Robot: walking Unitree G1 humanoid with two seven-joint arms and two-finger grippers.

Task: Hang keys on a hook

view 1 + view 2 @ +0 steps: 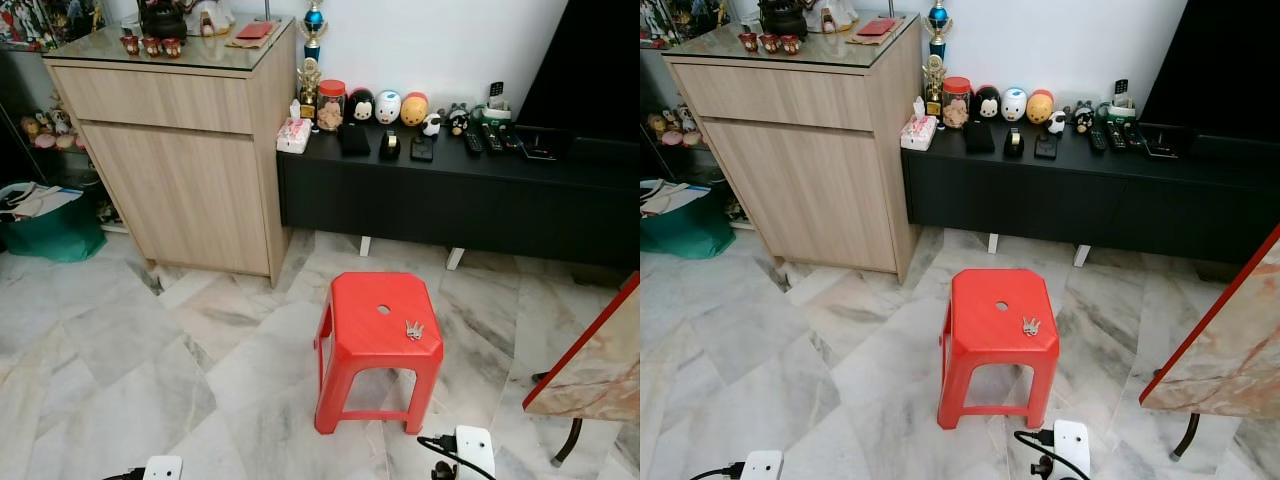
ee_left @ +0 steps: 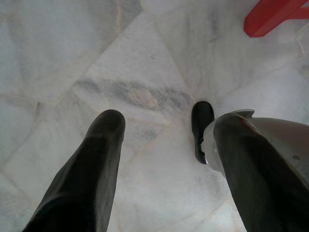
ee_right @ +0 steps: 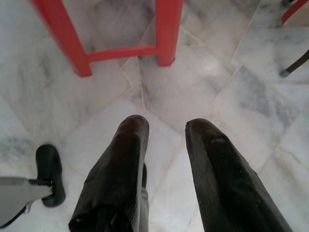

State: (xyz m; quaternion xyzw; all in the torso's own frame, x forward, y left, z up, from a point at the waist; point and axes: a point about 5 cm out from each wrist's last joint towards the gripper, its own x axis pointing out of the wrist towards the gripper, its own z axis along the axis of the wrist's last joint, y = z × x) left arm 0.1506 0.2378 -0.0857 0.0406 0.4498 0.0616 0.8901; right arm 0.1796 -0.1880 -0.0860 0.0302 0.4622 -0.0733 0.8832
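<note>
A small bunch of keys (image 1: 414, 329) lies on the right side of a red plastic stool's (image 1: 372, 318) seat, near its round centre hole. The stool stands on the marble floor just ahead of me. Both arms hang low at my sides. My left gripper (image 2: 170, 121) points down at bare floor tiles with its two black fingers (image 2: 96, 164) wide apart and nothing between them; a red stool leg (image 2: 270, 17) is in the corner of that view. My right gripper (image 3: 168, 124) is open over the floor, just short of the stool's legs (image 3: 166, 29).
A tall wooden cabinet (image 1: 180, 150) stands at the back left, and a low black console (image 1: 450, 195) with figurines and remotes runs along the wall. A green bag (image 1: 50, 228) sits far left. A marble table with a red edge (image 1: 595, 360) juts in at right.
</note>
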